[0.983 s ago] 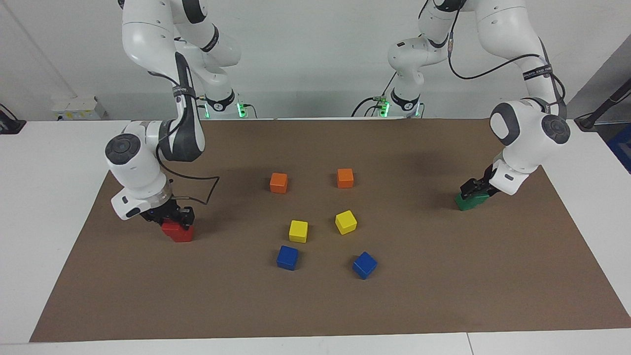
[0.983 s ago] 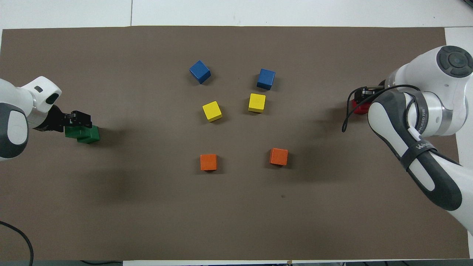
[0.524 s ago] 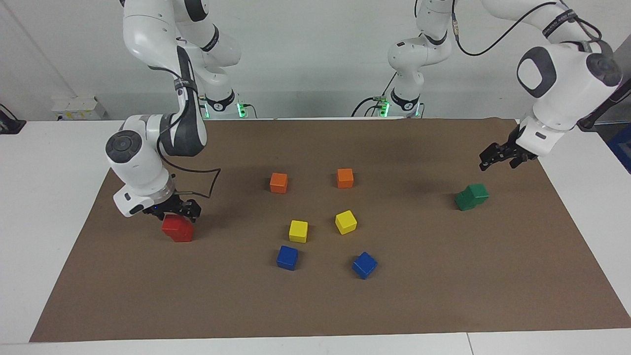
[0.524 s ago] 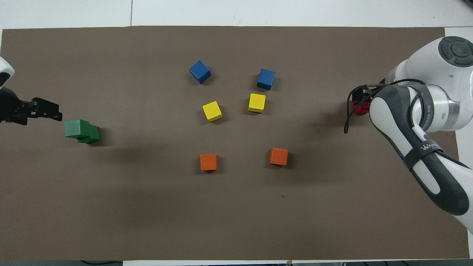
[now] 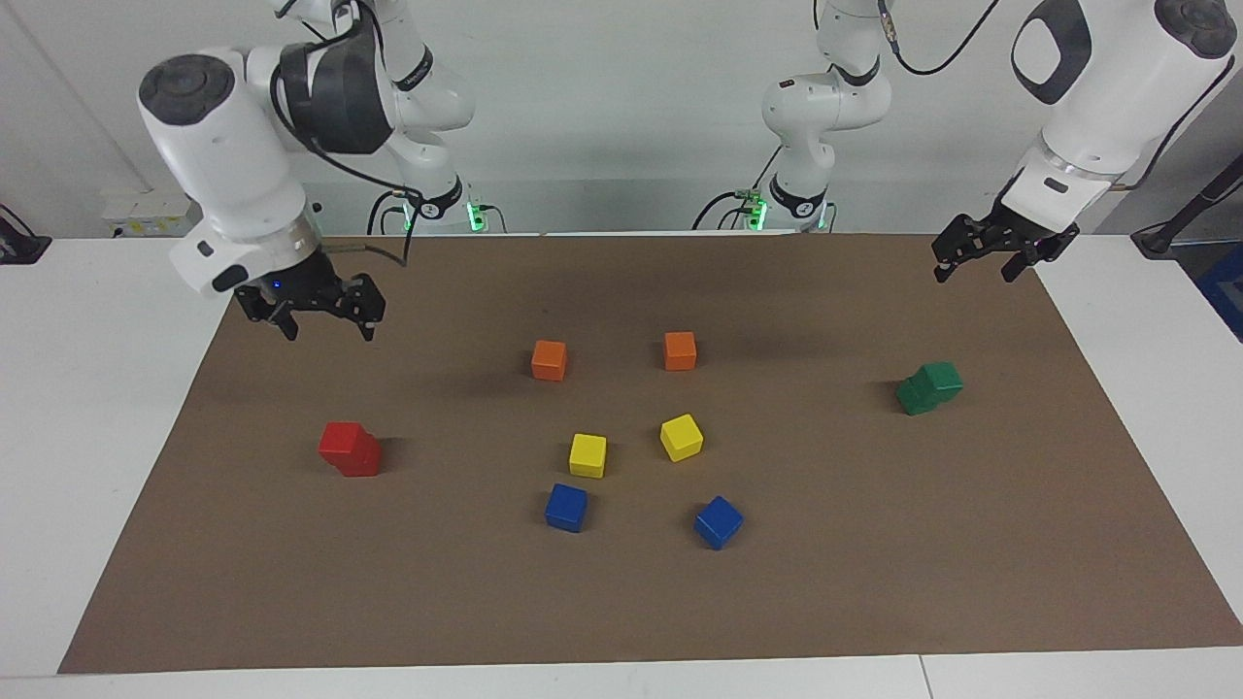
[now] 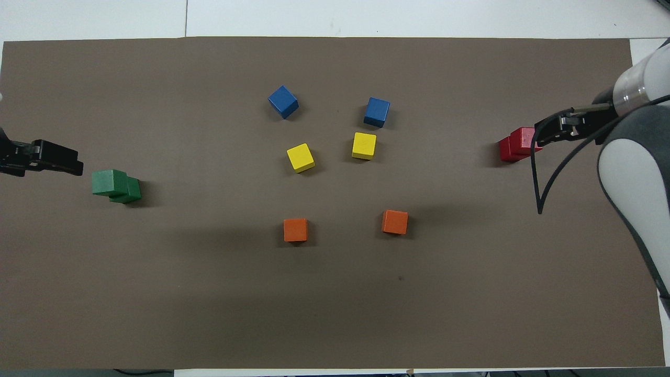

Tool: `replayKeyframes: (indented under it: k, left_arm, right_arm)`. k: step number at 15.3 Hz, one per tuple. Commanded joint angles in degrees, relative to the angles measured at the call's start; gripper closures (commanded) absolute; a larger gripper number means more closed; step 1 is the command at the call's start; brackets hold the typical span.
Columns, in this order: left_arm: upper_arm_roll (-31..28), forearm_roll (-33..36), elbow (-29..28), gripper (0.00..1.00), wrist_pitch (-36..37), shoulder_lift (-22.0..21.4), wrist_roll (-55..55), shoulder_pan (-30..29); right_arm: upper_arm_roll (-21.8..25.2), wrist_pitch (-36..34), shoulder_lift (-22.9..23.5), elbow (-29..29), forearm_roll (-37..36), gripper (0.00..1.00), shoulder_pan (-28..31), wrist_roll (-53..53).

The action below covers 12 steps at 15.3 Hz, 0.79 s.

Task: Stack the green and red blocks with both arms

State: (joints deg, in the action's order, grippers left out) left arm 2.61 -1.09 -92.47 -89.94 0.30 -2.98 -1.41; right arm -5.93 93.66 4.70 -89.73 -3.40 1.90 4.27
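Two red blocks (image 5: 350,449) stand one on the other, the upper one slightly offset, toward the right arm's end of the brown mat; they also show in the overhead view (image 6: 515,144). Two green blocks (image 5: 929,386) stand stacked the same way toward the left arm's end, and they also show in the overhead view (image 6: 116,186). My right gripper (image 5: 330,328) is open and empty, raised well above the mat near the red stack. My left gripper (image 5: 974,272) is open and empty, raised near the green stack. Both grippers' tips show in the overhead view: right (image 6: 549,131) and left (image 6: 57,159).
Loose cubes lie in the middle of the brown mat (image 5: 621,602): two orange (image 5: 549,360) (image 5: 680,350) nearest the robots, two yellow (image 5: 587,455) (image 5: 681,437), and two blue (image 5: 566,507) (image 5: 719,522) farthest from them. A white table surrounds the mat.
Both grippers let go of the upper blocks and rose away from their stacks, the left one first. Both stacks stayed standing.
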Motion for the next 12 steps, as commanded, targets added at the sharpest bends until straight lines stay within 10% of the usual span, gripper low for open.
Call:
replayKeyframes:
  k: [1,12]
  left_arm:
    - [-2.08,0.21,2.2,0.0,1.35,0.58,1.47,1.76]
    - [-2.26,0.21,0.63,0.0,2.49,-1.18,2.19,0.97]
  right_arm:
    - [-0.49,-2.68,-3.55,-1.24,0.67,0.0,0.65,-1.55]
    - [-0.4,-11.31,-4.7,-0.89,0.41,0.0,1.35,-1.19]
